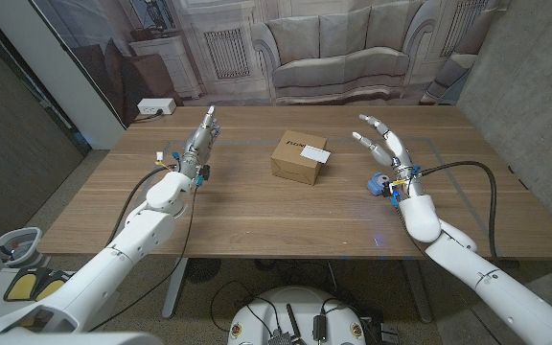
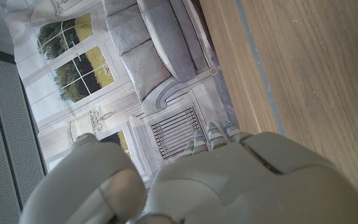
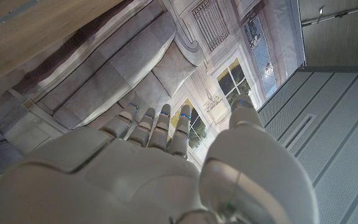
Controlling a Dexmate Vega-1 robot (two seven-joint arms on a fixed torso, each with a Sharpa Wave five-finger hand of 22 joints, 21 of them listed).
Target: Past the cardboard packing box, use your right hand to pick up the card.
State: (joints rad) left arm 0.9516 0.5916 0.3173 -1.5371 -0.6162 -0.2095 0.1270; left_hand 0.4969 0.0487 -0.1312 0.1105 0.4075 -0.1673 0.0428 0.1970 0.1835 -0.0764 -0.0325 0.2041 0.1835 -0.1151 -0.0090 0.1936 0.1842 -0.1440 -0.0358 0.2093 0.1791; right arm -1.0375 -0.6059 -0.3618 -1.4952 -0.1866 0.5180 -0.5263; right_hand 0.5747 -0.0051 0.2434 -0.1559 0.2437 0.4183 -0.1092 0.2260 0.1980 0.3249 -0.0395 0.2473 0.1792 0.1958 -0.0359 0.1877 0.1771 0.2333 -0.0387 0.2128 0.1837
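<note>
A long wooden worktop with a warm brown, finely streaked grain carries the scene, and behind its far edge hangs a printed backdrop picturing a pale grey cushioned sofa, panelled walls, radiators and tall windows; a grey concrete-looking wall stands to one side and a white power strip lies at the worktop's far corner beyond the left hand. The small brown cardboard packing box, squat and square-cornered with a matt surface, sits near the middle of the worktop, between the two hands and well apart from each. A small white rectangular card lies on the box's top, toward the corner nearest the right hand and a little tilted across that edge; whether it overhangs the edge cannot be told. The right hand, smooth pale grey plastic with segmented fingers, is raised over the worktop with its fingers spread apart and holding nothing; the card lies to its inner side, toward the left hand, with bare wood between them. The left hand, of the same pale material, reaches out with its fingers straight and held close together, empty. In both wrist views the rounded backs of the hands show against the backdrop's sofa and windows.
</note>
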